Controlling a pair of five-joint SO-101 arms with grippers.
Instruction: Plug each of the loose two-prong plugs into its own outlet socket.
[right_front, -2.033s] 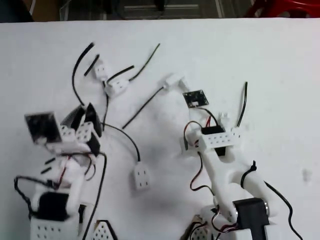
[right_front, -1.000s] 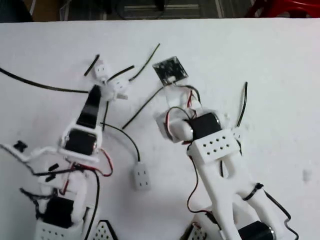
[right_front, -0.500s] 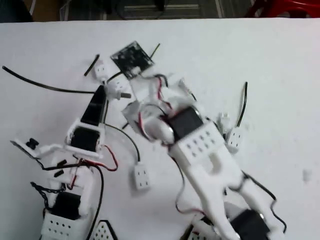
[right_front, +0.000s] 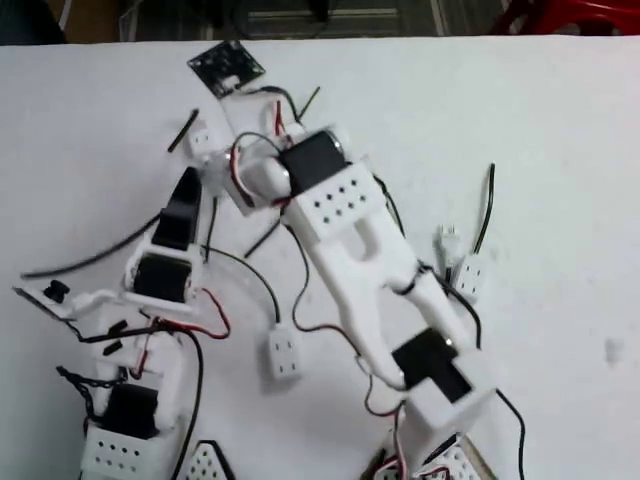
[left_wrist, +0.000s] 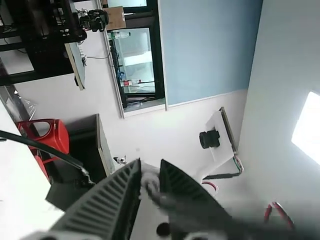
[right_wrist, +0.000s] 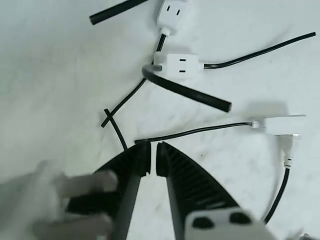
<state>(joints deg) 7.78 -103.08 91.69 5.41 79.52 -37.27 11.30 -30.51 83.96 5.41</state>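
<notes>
My left gripper (right_front: 193, 180) (left_wrist: 150, 169) is shut on a small white plug (left_wrist: 149, 183). The plug's black cord (right_front: 90, 258) trails off toward the table's left edge. My right arm (right_front: 345, 240) stretches across to the far left of the table. Its gripper (right_wrist: 151, 148) hangs just above the surface, shut with nothing between the fingers. Just beyond its tips lie two white sockets (right_wrist: 178, 64) (right_wrist: 173, 10) and a thin cord leading to another white connector (right_wrist: 280, 125). Another white socket (right_front: 283, 355) lies near the table's middle on a curved cord.
A white socket with a plug beside it (right_front: 466, 272) lies right of the right arm. A small socket (right_front: 203, 137) and loose black cord ends (right_front: 306, 100) sit at the far left. The right arm's red and black wires hang over the middle.
The right arm has swung from the table's middle to the far left. The left gripper reached up, closed on the white plug and drew it back a little, its cord swinging toward the left edge.
</notes>
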